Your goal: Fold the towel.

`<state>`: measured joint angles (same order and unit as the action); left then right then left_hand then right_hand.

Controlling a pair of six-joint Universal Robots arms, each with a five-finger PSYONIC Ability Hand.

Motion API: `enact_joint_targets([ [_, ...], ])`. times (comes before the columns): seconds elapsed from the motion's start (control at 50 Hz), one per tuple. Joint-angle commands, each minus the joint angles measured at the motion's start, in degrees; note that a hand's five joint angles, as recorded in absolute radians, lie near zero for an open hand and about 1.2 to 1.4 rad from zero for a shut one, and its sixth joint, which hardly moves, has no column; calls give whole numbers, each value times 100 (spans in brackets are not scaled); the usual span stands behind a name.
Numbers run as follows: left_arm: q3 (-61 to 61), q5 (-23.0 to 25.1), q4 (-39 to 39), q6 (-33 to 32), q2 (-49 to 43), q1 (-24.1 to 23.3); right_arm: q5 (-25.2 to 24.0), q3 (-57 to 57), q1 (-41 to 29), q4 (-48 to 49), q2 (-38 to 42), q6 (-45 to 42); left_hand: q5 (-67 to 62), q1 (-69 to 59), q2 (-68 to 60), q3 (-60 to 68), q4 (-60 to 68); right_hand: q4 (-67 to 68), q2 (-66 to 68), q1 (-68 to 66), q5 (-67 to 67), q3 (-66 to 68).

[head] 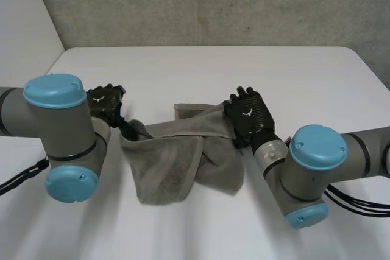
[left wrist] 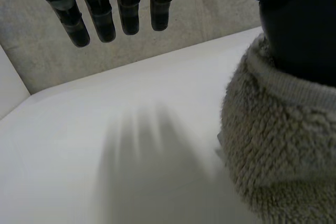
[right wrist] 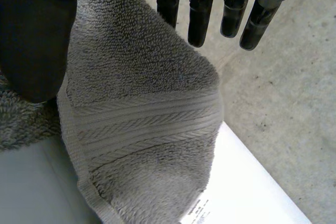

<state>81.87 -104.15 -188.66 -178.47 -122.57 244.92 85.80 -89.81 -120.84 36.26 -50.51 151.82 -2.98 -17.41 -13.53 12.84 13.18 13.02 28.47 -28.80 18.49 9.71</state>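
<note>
A grey towel point(head: 183, 162) hangs bunched between my two hands, its lower part resting on the white table point(head: 213, 71). My left hand point(head: 105, 103) is at the towel's left end. In its wrist view the fingers point(left wrist: 105, 19) are straight and the towel point(left wrist: 278, 145) hangs over the thumb point(left wrist: 299, 24). My right hand point(head: 248, 115) is at the towel's right end, its back turned to the head camera. There the fingers point(right wrist: 199, 9) are straight, and a banded corner of the towel point(right wrist: 142, 103) runs up between them and the thumb point(right wrist: 37, 35).
A grey concrete wall point(head: 213, 4) stands behind the table's far edge. A white label point(right wrist: 202, 211) is sewn at the towel's hem. Both arms lie low over the table's near half, left and right of the towel.
</note>
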Motion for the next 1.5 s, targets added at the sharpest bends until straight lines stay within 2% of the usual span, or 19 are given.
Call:
enact_joint_targets([
  [0.02, 83, 0, 49, 23, -3, 99, 7, 174, 16, -57, 200, 321, -878, -435, -823, -284, -318, -302, 1686, -1652, 1683, 29],
  [0.08, 83, 44, 84, 32, 14, 100, -2, 183, 34, -58, 138, 454, -2006, -1562, -1950, -284, -318, -302, 2686, -2653, 2684, 29],
  [0.12, 83, 88, 127, 40, 32, 100, -46, 262, 60, -75, -150, 699, -2811, -2368, -2755, -284, -318, -302, 5139, -5106, 5137, 29],
  [0.2, 66, 324, 277, 58, 102, 108, -204, 280, 227, -198, -662, 972, -6055, -5611, -5999, -284, -318, -302, 5153, -5120, 5151, 29],
  [0.24, 66, 526, 338, 84, 233, 152, -580, 297, 560, -626, -1099, 1182, -6696, -6253, -6640, -284, -318, -302, 5153, -5120, 5151, 29],
  [0.42, -31, 2081, 584, 523, 1567, 337, -1496, 552, 930, -1982, -2147, 1315, -6702, -6259, -6647, -284, -318, -302, 5153, -5120, 5151, 29],
  [0.56, -311, 2627, 1171, 629, 2473, 346, -2075, 1044, 1325, -3289, -3235, 1491, -6702, -6259, -6647, -284, -318, -302, 5153, -5120, 5151, 29],
  [0.7, -602, 3490, 2018, 594, 3011, 539, -2964, 1633, 1546, -4645, -3562, 1386, -6702, -6259, -6647, -284, -318, -302, 5153, -5120, 5151, 29],
  [0.78, -576, 3814, 2106, 428, 2915, 1091, -3412, 1940, 1765, -5198, -3396, 1045, -6702, -6259, -6647, -284, -318, -302, 5153, -5120, 5151, 29],
  [0.92, -972, 3815, 1640, -258, 1535, 1286, -3245, 2618, 1414, -5208, -2042, -504, -6702, -6259, -6647, -284, -318, -302, 5153, -5120, 5151, 29],
  [0.98, -1740, 3763, 1107, -687, 582, 1138, -2797, 3189, 1168, -4883, -1444, -1093, -6702, -6259, -6647, -284, -318, -302, 5153, -5120, 5151, 29],
  [1.02, -2000, 3709, 893, -812, 392, 1005, -1906, 3811, 958, -4079, -1102, -1225, -6702, -6259, -6647, -284, -318, -302, 5153, -5120, 5151, 29],
  [1.04, -2235, 3614, 518, -934, 331, 866, -1901, 3813, 957, -4074, -1101, -1225, -6702, -6259, -6647, -284, -318, -302, 5153, -5120, 5151, 29],
  [1.08, -2351, 3525, 49, -944, 418, 785, -1183, 3849, 843, -2877, -1380, -1120, -6702, -6259, -6647, -284, -318, -302, 5153, -5120, 5151, 29],
  [1.12, -2299, 3525, -1053, -953, 942, 628, -1102, 3674, 851, -2278, -1818, -963, -6702, -6259, -6647, -284, -318, -302, 5153, -5120, 5151, 29],
  [1.2, -2107, 3551, -1872, -795, 1812, 505, -1250, 3093, 913, -1367, -2824, -381, -6702, -6259, -6647, -284, -318, -302, 5153, -5120, 5151, 29],
  [1.28, -1641, 3761, -2122, -287, 2597, 618, -2021, 2444, 1140, -1436, -3377, 259, -6702, -6259, -6647, -284, -318, -302, 5153, -5120, 5151, 29],
  [1.42, -535, 4490, -1921, -21, 2563, 697, -2920, 1387, 1581, -2439, -3764, 331, -6702, -6259, -6647, -284, -318, -302, 5153, -5120, 5151, 29],
  [1.5, 362, 4614, -1788, -161, 2222, 758, -3245, 424, 1677, -2703, -3598, -325, -6702, -6259, -6647, -284, -318, -302, 5153, -5120, 5151, 29],
])
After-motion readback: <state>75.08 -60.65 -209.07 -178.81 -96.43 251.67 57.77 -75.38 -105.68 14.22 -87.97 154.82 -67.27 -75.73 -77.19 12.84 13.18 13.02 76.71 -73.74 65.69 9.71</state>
